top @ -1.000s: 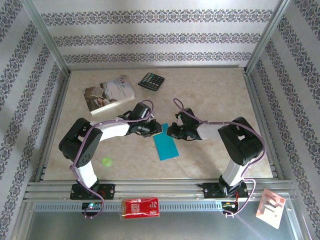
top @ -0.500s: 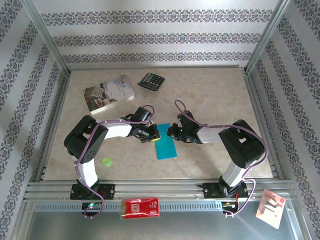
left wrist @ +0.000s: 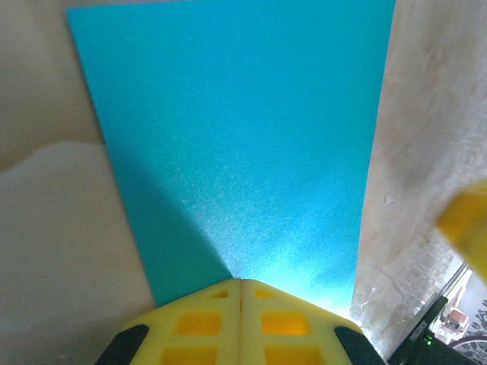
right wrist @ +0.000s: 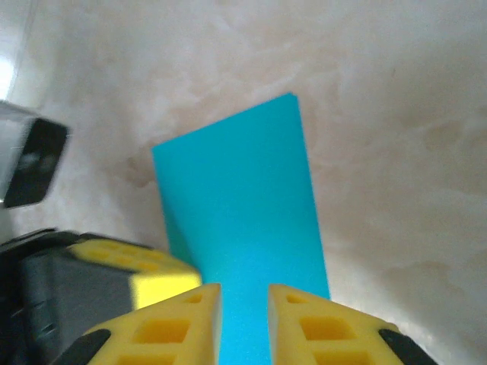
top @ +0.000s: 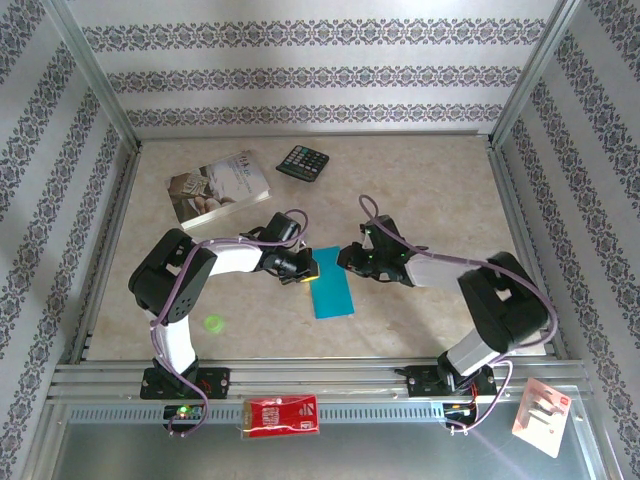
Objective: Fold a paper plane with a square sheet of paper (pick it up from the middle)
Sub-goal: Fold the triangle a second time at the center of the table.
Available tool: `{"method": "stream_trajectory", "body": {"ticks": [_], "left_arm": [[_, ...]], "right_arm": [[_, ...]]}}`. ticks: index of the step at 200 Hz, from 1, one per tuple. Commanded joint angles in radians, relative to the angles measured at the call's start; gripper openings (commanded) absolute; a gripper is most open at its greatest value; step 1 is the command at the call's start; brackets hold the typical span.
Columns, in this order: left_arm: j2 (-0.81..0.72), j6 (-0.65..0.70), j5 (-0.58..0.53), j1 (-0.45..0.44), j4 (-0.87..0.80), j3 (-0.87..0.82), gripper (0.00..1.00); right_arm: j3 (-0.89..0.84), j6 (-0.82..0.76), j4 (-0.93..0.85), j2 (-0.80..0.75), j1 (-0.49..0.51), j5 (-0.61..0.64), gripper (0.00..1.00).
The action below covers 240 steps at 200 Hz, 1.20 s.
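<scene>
two changes: right gripper just cracks open off the square sheet of paper; left gripper closed, likely pinning the fold.

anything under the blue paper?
The square sheet of paper lies on the beige table, which shows bare along its visible edges. What is directly beneath is covered by the paper; no bulge shows.

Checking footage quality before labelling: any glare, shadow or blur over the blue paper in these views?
Left wrist: a bright glare patch at the near end of the sheet of paper, with a dark shadow across its lower left. Right wrist: the whole image is soft and the upper-left corner is washed out. Top external: evenly lit and sharp.
</scene>
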Motion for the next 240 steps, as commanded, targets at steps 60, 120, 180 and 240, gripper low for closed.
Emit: {"method": "stream_trajectory", "body": {"ticks": [60, 120, 180, 240], "left_arm": [[0.090, 0.092, -0.031, 0.068, -0.101, 0.060, 0.00], [0.108, 0.134, -0.014, 0.084, -0.138, 0.088, 0.00], [0.115, 0.135, -0.008, 0.085, -0.134, 0.080, 0.00], [0.112, 0.137, -0.006, 0.085, -0.138, 0.080, 0.00]], "right_arm": [[-0.079, -0.047, -0.332, -0.212, 0.076, -0.050, 0.30], [-0.105, 0.005, -0.268, -0.189, 0.125, -0.003, 0.31], [-0.076, 0.014, -0.176, -0.092, 0.138, -0.008, 0.31], [-0.071, 0.017, -0.130, -0.028, 0.142, -0.014, 0.31]]}}
